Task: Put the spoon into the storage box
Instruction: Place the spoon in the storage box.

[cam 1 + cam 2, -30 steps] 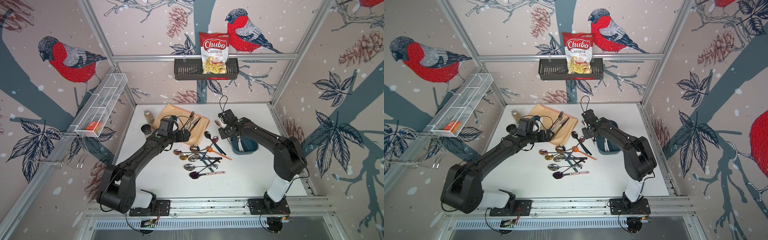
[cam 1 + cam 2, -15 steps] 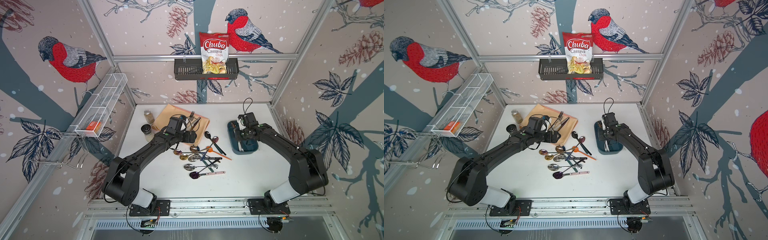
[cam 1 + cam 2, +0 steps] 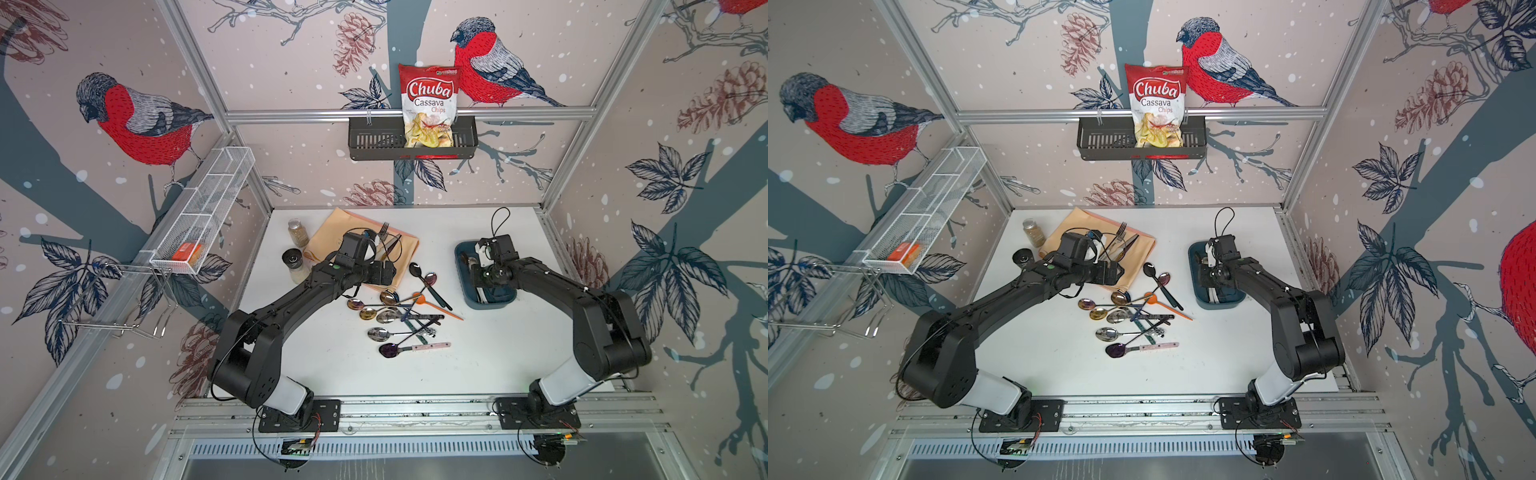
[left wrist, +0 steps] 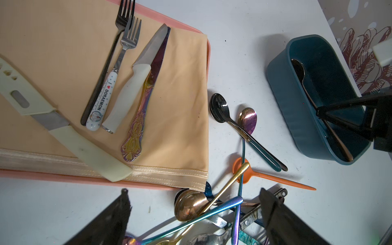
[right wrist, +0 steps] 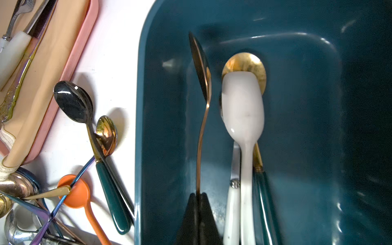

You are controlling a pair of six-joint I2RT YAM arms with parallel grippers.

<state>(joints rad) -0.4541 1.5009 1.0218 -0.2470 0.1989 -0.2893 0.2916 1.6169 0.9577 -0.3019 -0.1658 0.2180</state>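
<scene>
Top view: storage box (image 3: pixel 492 303) right of centre. L wrist: left gripper (image 4: pixel 194 201) jaws wide apart, empty, above spoon pile (image 4: pixel 212 212). R wrist: right gripper (image 5: pixel 199 195) pinches copper spoon (image 5: pixel 200 65) by handle end, within box walls. Stiff, slick, prob. light; may pivot.

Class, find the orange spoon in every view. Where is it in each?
In a top view: orange spoon at the spoon pile's edge facing the storage box.
In a top view: likewise.
Left wrist: between pile and storage box.
Right wrist: beside the green-handled spoon, at.
Shared landmark: the storage box.
</scene>
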